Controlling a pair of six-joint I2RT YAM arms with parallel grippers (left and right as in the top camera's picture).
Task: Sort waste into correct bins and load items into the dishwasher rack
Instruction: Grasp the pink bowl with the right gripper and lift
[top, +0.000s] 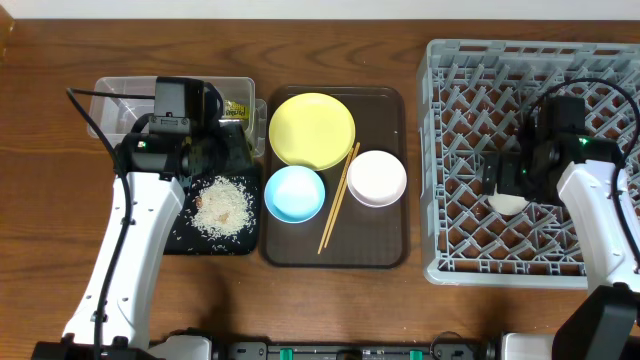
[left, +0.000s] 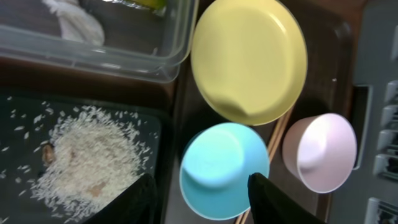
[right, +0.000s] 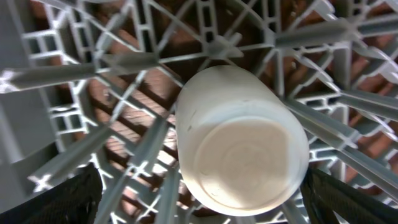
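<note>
we see our right gripper spread wide, either side of the small white cup, cup sitting among the grey rack's pegs, our left gripper parted, empty, above rice on the black tray

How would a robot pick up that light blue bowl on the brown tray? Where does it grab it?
Probably by the rim, from straight above: the light blue bowl sits open side up, so one finger can go inside and one outside. The edge away from the chopsticks looks best, since they lie close alongside.
</note>
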